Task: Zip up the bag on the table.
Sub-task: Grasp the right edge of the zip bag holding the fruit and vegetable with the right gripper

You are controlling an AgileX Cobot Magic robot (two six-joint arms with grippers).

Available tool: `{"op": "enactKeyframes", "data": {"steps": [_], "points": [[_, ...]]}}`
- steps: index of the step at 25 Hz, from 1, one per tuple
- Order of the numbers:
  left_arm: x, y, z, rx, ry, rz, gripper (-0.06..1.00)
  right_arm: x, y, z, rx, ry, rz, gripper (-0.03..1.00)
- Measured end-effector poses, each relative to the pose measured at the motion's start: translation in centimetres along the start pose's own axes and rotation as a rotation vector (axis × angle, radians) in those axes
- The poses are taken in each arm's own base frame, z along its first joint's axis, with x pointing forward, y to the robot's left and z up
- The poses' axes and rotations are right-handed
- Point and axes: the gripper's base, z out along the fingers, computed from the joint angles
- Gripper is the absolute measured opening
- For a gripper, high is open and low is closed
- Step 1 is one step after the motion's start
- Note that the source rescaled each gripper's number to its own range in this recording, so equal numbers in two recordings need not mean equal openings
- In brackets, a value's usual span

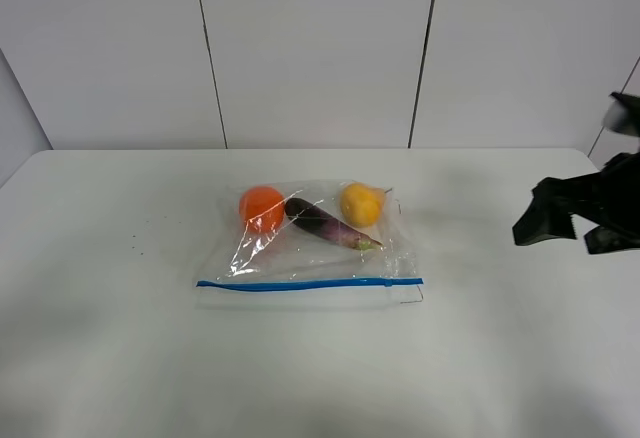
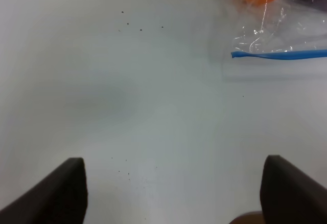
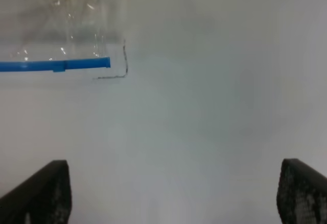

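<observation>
The white desk (image 1: 100, 358) fills the foreground. Out of the head camera's view, the left gripper (image 2: 173, 161) hangs above the desk well short of the bag, its fingers wide apart with nothing between them. The clear zip bag (image 1: 300, 263) lies flat at the desk's middle, with its blue zip strip (image 1: 310, 284) along the near edge. Inside it, from left to right, are an orange (image 1: 262, 207), a purple eggplant (image 1: 325, 223) and a yellow pear (image 1: 361, 204). The right gripper (image 1: 575, 213) hovers well to the right of the bag, fingers spread and empty.
</observation>
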Motion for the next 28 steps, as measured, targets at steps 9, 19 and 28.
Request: {"op": "enactKeyframes", "data": {"steps": [9,19,28], "points": [[0.0,0.0,0.0,0.0,0.0,0.0,1.0,-3.0,-0.5,10.2,-0.208,0.139,0.065,1.0],[0.0,0.0,0.0,0.0,0.0,0.0,1.0,-5.5,-0.7,16.1,-0.442,0.144,0.098,1.0],[0.0,0.0,0.0,0.0,0.0,0.0,1.0,-4.3,-1.6,19.1,-0.596,0.219,0.138,1.0]]}}
